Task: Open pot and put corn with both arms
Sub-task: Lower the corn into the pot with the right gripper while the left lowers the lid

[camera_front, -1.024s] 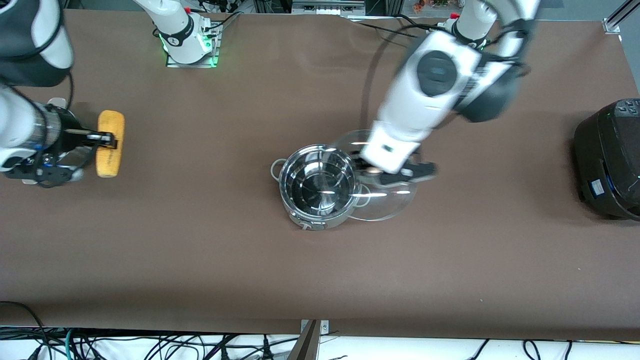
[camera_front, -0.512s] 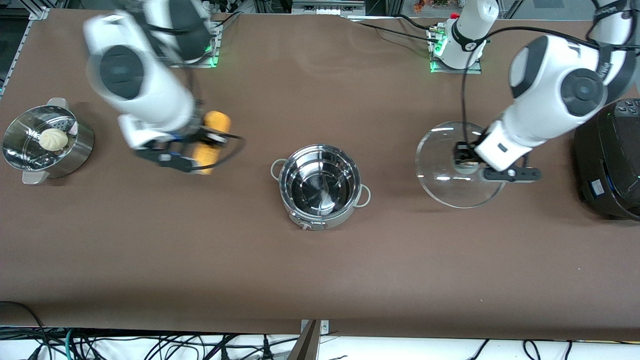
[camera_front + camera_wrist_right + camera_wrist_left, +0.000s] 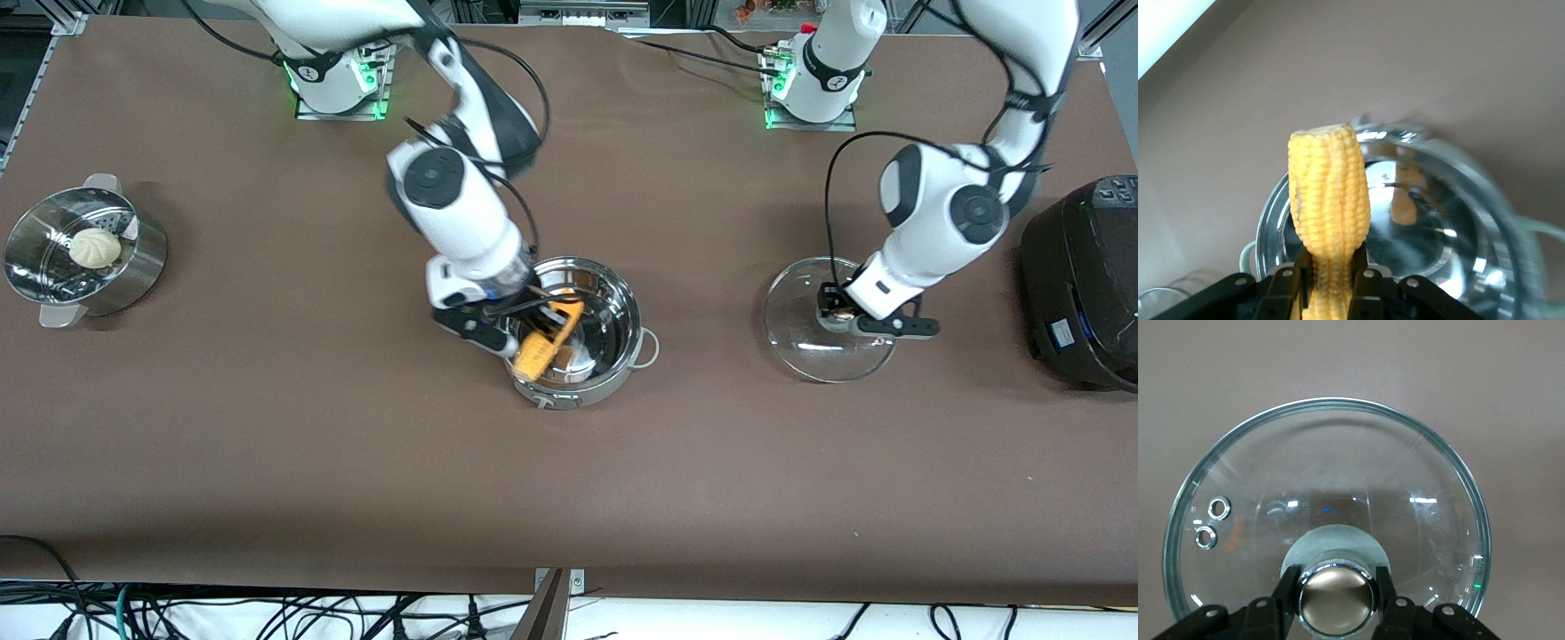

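Change: right gripper [image 3: 533, 320] has carried the corn [image 3: 544, 345] from the steamer's side to above the pot [image 3: 622, 307]; lid [image 3: 800, 351] sits lower.
Corn: pinched between the closed right fingers [image 3: 1361, 283], over the open pot.
Pot: mid-table, uncovered.
Left gripper [image 3: 840, 311]: fingers [image 3: 1381, 583] clamped on the lid's knob [image 3: 1337, 599], toward the cooker [image 3: 1080, 284] from the pot.
Steamer [image 3: 142, 262]: holds the bun [image 3: 95, 246].
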You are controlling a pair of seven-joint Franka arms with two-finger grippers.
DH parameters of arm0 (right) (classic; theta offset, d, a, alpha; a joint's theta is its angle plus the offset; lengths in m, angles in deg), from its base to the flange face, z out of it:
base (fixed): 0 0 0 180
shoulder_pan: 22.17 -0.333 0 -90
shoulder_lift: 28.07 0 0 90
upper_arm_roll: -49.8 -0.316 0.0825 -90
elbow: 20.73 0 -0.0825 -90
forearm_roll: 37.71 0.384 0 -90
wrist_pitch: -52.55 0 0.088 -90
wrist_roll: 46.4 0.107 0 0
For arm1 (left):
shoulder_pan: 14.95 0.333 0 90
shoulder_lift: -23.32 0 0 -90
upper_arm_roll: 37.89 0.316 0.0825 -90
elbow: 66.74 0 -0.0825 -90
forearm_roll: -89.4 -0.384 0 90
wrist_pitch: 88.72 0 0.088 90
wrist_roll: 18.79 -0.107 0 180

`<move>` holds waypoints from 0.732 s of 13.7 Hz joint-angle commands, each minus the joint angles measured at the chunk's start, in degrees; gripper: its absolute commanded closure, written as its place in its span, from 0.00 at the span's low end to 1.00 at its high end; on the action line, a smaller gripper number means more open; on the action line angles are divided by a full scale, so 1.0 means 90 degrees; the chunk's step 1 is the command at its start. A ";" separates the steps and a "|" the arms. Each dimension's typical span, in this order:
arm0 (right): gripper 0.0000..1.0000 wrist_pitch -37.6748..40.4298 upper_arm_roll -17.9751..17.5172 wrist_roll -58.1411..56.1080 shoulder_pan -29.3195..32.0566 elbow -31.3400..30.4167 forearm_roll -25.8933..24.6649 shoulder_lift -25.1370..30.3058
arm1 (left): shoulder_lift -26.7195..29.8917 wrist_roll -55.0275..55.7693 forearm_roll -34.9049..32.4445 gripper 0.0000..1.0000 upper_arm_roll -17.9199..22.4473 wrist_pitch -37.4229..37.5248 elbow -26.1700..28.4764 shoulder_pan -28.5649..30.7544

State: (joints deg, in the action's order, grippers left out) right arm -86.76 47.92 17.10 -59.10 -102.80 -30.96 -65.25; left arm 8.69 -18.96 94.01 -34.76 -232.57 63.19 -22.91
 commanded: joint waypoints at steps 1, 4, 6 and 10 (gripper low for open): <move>1.00 -0.0274 0.0023 0.0082 -0.0183 0.0134 0.0119 -0.0292 | -0.0073 -0.0108 0.0015 1.00 0.0004 -0.0101 -0.0071 -0.0034; 1.00 -0.0264 0.0023 0.0053 -0.0320 0.0105 0.0119 -0.0439 | -0.0307 -0.0099 0.0015 0.90 0.0014 -0.0101 -0.0071 -0.0043; 1.00 -0.0244 0.0013 0.0053 -0.0437 0.0047 0.0119 -0.0468 | -0.0308 -0.0147 0.0015 0.64 0.0014 -0.0072 -0.0071 -0.0053; 0.00 0.0106 0.0042 0.0053 -0.0565 0.0046 -0.0308 -0.0478 | 0.0403 -0.0382 0.0035 0.00 0.0004 0.0444 -0.0081 -0.0005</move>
State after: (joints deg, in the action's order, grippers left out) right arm -88.12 48.04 17.39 -63.81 -102.81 -31.66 -69.68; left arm 7.22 -20.72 94.01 -34.87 -232.21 62.31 -23.06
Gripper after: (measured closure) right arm 0.678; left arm 0.370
